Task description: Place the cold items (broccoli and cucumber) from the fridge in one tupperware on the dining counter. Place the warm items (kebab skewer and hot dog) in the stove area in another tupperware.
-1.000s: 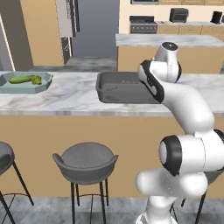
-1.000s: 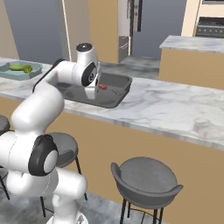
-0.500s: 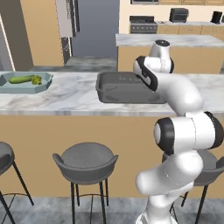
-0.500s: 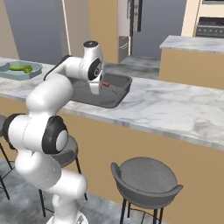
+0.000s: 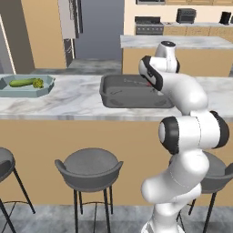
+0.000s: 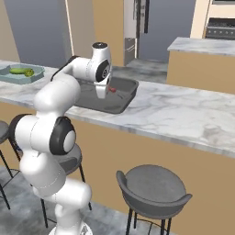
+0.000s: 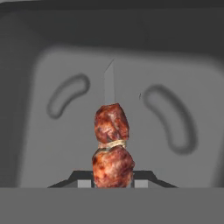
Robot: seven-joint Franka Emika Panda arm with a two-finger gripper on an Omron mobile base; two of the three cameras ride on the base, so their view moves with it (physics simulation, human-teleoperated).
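base views flank the arm; hand view faces tupperware [image 7: 52, 52] closely.

arm: bent forward, wrist pointing down | fingers [image 7: 113, 183]: closed (clamped on something, both sides)

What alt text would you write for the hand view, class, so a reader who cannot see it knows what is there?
A kebab skewer, two browned meat chunks on a thin stick, is gripped between the gripper fingers and points up the frame. Behind it lies the floor of a dark grey tupperware with two curved moulded grooves.
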